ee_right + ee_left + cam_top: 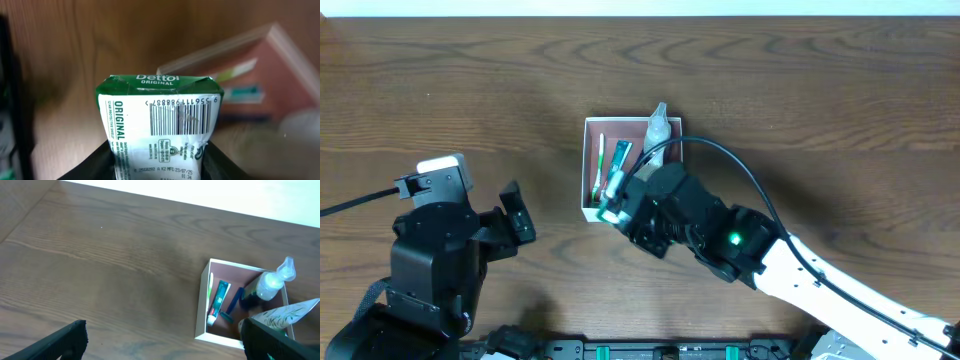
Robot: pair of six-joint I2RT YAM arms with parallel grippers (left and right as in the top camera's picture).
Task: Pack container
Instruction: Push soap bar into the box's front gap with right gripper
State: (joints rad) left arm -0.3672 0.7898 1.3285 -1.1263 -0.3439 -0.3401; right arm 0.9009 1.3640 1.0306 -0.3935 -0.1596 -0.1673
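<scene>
Dettol Original pack (162,120), green and white with a bar code, sits tight between the two black fingers (97,162) of the right pincer (159,152). The pincer is squeezing it from both sides. Just under and past the pincer is the container (587,160), a square box with white walls and a pinkish-brown floor. The pincer hangs over the box's near left corner. Inside the box, beyond the pincer, lie a green toothpaste tube (219,300) and a small blue thing (235,300). A clear spray bottle (270,285) pokes out over the far wall, and a white tube with leaves (290,314) over the right wall. Well apart on the pincer's left, the left pincer (518,212) is spread wide with nothing in it, above the brown wooden worktop (770,80).
</scene>
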